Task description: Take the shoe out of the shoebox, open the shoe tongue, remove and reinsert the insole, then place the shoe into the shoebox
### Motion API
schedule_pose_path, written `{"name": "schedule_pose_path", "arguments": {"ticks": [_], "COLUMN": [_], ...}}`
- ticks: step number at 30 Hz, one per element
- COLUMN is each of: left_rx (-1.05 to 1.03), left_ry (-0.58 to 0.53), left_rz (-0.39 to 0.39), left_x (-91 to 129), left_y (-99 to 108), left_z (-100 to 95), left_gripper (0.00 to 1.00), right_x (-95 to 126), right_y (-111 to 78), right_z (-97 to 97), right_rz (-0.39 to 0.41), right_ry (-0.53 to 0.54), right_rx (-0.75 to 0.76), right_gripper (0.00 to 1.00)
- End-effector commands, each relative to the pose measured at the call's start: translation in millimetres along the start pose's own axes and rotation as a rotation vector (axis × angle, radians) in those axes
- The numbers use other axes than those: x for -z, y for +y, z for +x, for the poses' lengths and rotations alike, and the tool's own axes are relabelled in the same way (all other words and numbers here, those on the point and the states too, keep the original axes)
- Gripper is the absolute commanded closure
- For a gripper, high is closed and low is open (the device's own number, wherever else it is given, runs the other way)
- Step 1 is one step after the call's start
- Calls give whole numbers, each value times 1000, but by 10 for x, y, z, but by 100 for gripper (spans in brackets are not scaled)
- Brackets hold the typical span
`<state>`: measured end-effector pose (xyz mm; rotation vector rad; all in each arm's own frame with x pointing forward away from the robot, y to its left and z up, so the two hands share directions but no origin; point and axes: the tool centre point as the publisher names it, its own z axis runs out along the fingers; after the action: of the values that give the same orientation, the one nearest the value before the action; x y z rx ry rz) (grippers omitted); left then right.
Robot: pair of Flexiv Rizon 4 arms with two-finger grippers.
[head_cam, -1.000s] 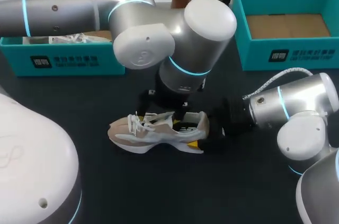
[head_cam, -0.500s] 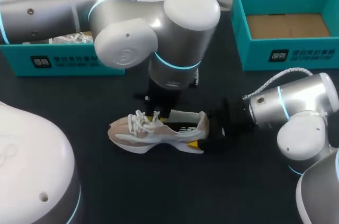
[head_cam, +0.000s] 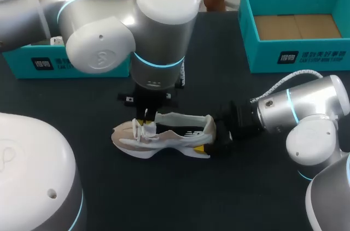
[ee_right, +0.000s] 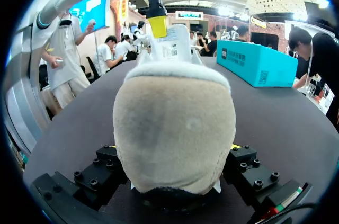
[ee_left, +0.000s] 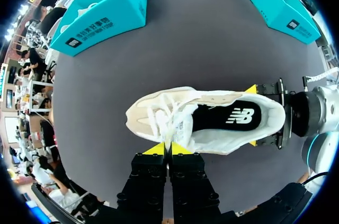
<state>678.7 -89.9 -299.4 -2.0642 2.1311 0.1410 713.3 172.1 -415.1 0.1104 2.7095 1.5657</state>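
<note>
Shoe (head_cam: 164,139) first: it sits on its sole near the middle of the dark counter (head_cam: 164,198), toe toward the left edge. It is soft and cream, with white laces (head_cam: 143,128), a thick white sole, a fuzzy round heel (ee_right: 175,128) and a flat black insole (ee_left: 222,118) inside.

There are two shoes, two arms and two boxes. The boxes are blue-green card with straight walls. One shoebox (head_cam: 65,63) is at the far left corner, and the other box (head_cam: 298,56) is at the far right corner (its brown floor shows).

My left arm (head_cam: 136,29) bends over and points straight down. The left jaws are pinched tight on the top of the tongue (ee_right: 172,44), which stands up. My right arm (head_cam: 306,111) lies low and flat, coming from the right edge. The right jaws squeeze the heel from both sides.
</note>
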Motion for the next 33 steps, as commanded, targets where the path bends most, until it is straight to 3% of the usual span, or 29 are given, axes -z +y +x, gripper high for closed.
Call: {"name": "schedule_pose_path", "arguments": {"ticks": [1,10,23,27,29,31,33], "left_rx": [21,94,18,-24,-64,-126,-210], "left_ry": [174,96,69,81,92,91,115], "left_rz": [-14,-78,-150,-143,-122,-97,-77], "left_x": [-77,-442,-853,-793,-678,-559,-481], "left_y": [43,-14,-38,-11,-5,-10,-31], "left_z": [-353,-655,-654,-674,-670,-647,-637], "left_gripper": [100,100,96,72,51,4,0], "right_x": [-56,-56,-56,-56,-56,-56,-56], "right_y": [-9,-9,-9,-9,-9,-9,-9], "right_z": [-9,-9,-9,-9,-9,-9,-9], "right_rz": [5,5,5,5,5,5,5], "right_ry": [-2,-2,-2,-2,-2,-2,-2], "right_rx": [-1,-1,-1,-1,-1,-1,-1], "right_gripper": [100,100,100,100,100,100,100]}}
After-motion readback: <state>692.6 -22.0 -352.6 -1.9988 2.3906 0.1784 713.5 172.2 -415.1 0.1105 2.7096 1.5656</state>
